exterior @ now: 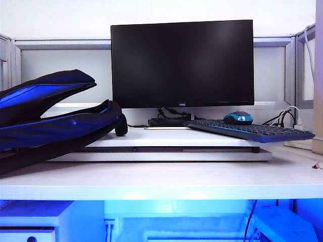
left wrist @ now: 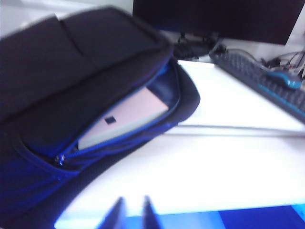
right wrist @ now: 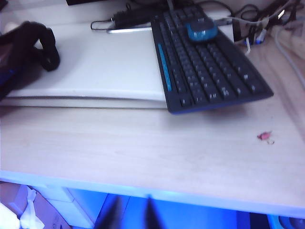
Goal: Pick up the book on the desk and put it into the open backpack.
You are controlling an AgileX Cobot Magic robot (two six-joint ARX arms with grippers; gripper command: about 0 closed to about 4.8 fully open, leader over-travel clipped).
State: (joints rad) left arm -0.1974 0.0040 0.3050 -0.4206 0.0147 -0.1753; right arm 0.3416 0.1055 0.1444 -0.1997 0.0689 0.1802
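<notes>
The black backpack [exterior: 45,126] with blue lining lies on its side at the left of the desk [exterior: 161,179], its mouth open. In the left wrist view the pale pink book [left wrist: 128,117] sits inside the backpack [left wrist: 71,62], with one corner showing in the opening. My left gripper [left wrist: 132,211] hangs back over the desk's front edge, its fingers almost together with nothing between them. My right gripper [right wrist: 131,211] is likewise behind the desk's front edge, its fingers close together and empty. Neither gripper shows in the exterior view.
A white riser [exterior: 166,146] carries a black monitor [exterior: 181,63], a dark keyboard [exterior: 252,131] that overhangs it on the right, and a blue mouse [exterior: 238,118]. Cables [exterior: 287,118] bunch at the back right. A small pink scrap [right wrist: 264,137] lies on the desk.
</notes>
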